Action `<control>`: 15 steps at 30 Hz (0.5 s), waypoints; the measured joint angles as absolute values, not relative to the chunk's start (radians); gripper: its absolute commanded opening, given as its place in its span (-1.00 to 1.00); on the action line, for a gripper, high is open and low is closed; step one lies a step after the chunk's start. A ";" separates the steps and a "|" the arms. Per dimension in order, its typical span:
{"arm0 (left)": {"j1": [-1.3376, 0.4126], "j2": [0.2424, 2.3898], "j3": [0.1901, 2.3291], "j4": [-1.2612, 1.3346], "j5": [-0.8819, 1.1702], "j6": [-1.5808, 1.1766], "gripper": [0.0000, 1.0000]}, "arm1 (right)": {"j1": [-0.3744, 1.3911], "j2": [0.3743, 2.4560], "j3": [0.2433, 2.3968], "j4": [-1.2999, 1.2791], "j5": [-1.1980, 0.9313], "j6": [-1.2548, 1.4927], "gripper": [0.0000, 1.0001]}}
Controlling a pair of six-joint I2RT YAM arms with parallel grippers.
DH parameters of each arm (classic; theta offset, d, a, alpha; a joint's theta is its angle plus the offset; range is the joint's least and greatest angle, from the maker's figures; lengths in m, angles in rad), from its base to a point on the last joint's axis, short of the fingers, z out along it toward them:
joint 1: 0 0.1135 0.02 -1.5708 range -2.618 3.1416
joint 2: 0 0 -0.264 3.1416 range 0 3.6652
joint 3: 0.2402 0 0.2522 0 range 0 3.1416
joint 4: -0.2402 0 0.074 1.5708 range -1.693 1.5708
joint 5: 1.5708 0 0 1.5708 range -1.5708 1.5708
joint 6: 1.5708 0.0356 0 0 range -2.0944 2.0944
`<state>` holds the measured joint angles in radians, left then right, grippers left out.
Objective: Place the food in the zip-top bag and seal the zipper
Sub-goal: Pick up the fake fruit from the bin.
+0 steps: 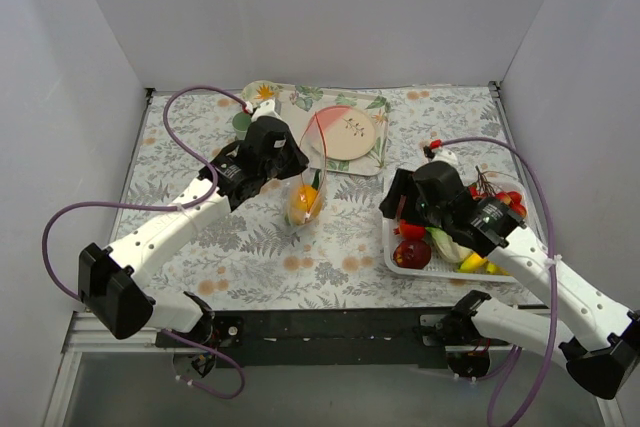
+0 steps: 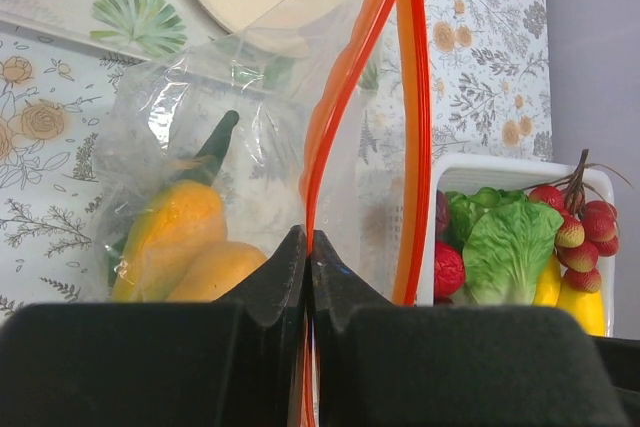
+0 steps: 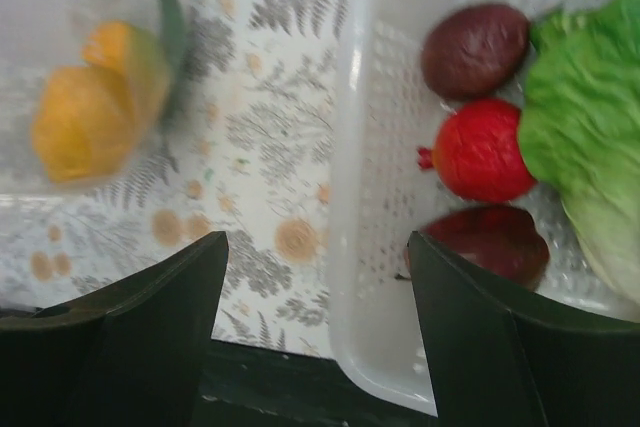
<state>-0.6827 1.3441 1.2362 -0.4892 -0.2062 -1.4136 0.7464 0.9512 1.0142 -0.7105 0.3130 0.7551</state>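
Note:
The zip-top bag (image 1: 306, 203) hangs at the table's middle with a yellow-orange fruit (image 2: 178, 239) inside. My left gripper (image 2: 308, 239) is shut on the zipper (image 2: 318, 137), the red-orange strip along the bag's mouth, which gapes open to the right. My right gripper (image 3: 318, 243) is open and empty, straddling the left wall of the white basket (image 3: 372, 277). In the basket lie a red fruit (image 3: 482, 152), a dark purple fruit (image 3: 475, 49), a dark red apple (image 3: 497, 242) and red cherries (image 2: 578, 229). From above, the left gripper (image 1: 300, 163) sits at the bag's top and the right gripper (image 1: 398, 213) at the basket's left edge.
Green lettuce (image 3: 590, 162) and yellow bananas (image 2: 572, 302) share the basket (image 1: 392, 247). A patterned tray (image 1: 290, 99) with a pink-and-cream plate (image 1: 346, 133) sits behind the bag. White walls enclose the table on three sides.

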 measured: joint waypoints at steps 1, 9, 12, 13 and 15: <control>-0.683 1.344 1.233 -0.487 -0.205 -1.414 -1.00 | 0.746 0.936 0.975 -0.733 0.313 0.772 0.59; -0.683 1.344 1.218 -0.473 -0.197 -1.414 -1.00 | 0.746 0.840 0.788 -0.816 0.323 0.869 0.58; -0.683 1.344 1.218 -0.469 -0.195 -1.414 -1.00 | 0.746 0.841 0.765 -0.813 0.350 0.886 0.56; -0.683 1.344 1.218 -0.469 -0.195 -1.414 -1.00 | 0.746 0.841 0.755 -0.809 0.363 0.890 0.56; -0.683 1.344 1.218 -0.469 -0.195 -1.414 -1.00 | 0.746 0.844 0.734 -0.804 0.391 0.895 0.56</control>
<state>-0.6827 1.3441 1.2182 -0.4694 -0.1951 -1.4136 0.7464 0.8444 0.7341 -0.8043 0.3908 0.8951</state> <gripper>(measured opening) 0.012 0.784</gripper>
